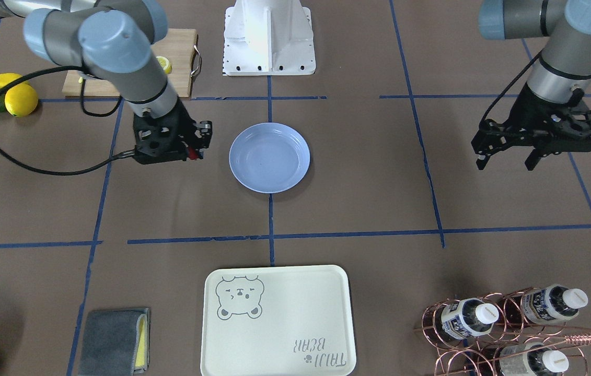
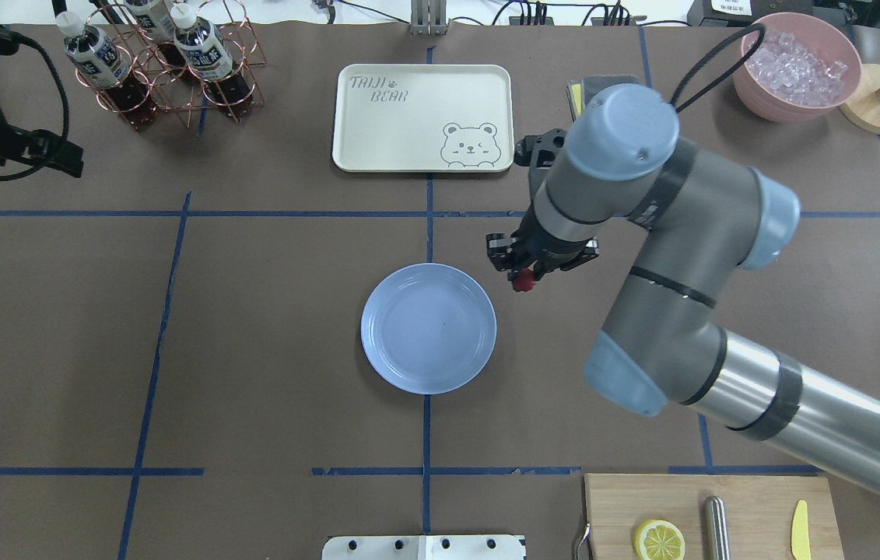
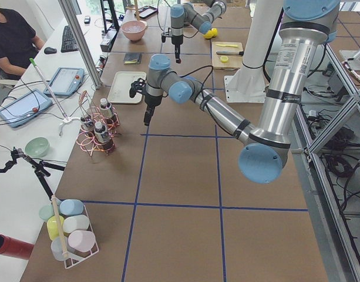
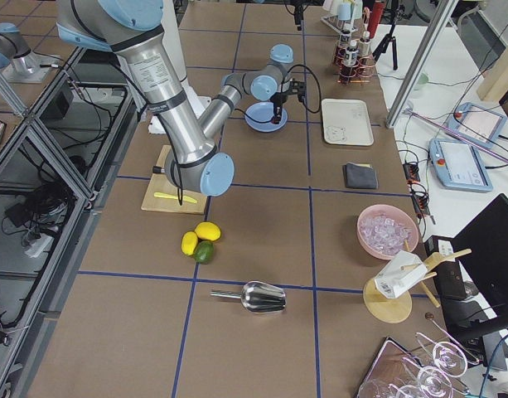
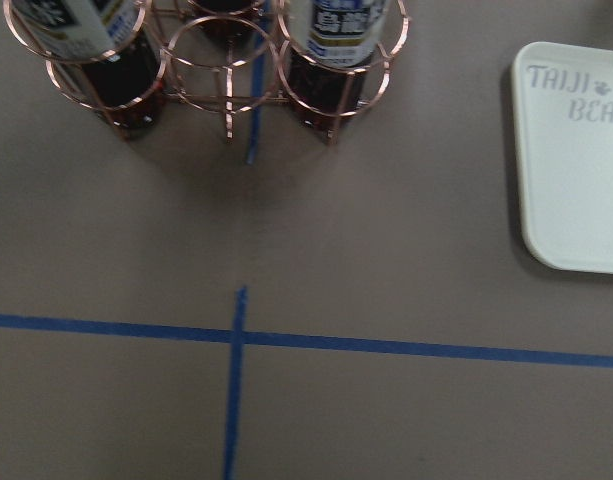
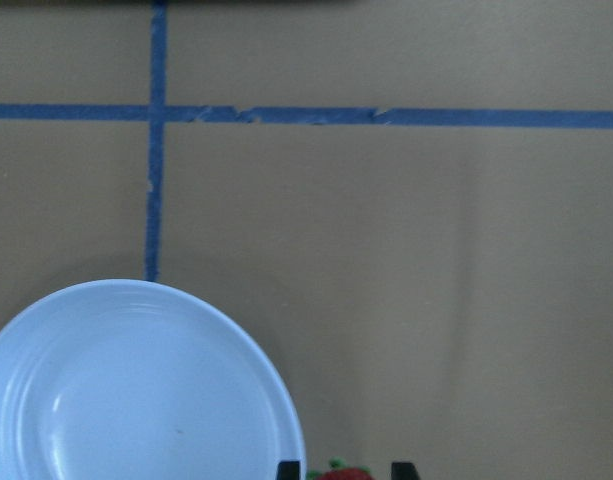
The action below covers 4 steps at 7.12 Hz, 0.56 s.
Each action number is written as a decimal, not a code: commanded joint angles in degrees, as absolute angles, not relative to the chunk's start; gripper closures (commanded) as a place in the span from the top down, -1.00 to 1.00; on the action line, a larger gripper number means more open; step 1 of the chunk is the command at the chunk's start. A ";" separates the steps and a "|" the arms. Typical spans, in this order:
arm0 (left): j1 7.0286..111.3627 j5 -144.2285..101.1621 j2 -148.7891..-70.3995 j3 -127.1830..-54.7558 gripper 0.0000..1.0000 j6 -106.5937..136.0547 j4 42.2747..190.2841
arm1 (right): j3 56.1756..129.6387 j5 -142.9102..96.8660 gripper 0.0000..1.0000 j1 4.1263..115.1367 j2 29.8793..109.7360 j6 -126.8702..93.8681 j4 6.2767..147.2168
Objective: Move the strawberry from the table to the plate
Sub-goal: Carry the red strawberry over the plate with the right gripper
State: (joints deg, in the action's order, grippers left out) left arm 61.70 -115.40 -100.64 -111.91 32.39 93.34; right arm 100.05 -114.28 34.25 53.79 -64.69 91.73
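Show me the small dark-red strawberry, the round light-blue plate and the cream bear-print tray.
small dark-red strawberry (image 2: 521, 283), overhead exterior view, red body.
round light-blue plate (image 2: 429, 327), overhead exterior view, bare centre.
cream bear-print tray (image 2: 401, 128), overhead exterior view, bare middle.

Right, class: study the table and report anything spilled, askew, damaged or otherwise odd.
Nothing much stands out. The plate lies flat and empty, and the strawberry is held in the right pincer just beside its rim. The only blemish is a blue tape line with small nicks.
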 commanded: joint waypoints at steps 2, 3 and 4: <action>69.16 -115.58 -95.21 -107.67 1.00 13.57 93.95 | 87.92 -108.46 -1.00 27.00 43.53 -69.34 91.58; 69.60 -115.58 -94.58 -107.49 1.00 12.06 93.96 | 87.28 -106.63 -1.00 26.03 43.42 -69.26 90.62; 69.78 -115.84 -94.31 -107.49 1.00 12.13 94.04 | 84.84 -106.52 -1.00 25.23 43.24 -69.43 87.83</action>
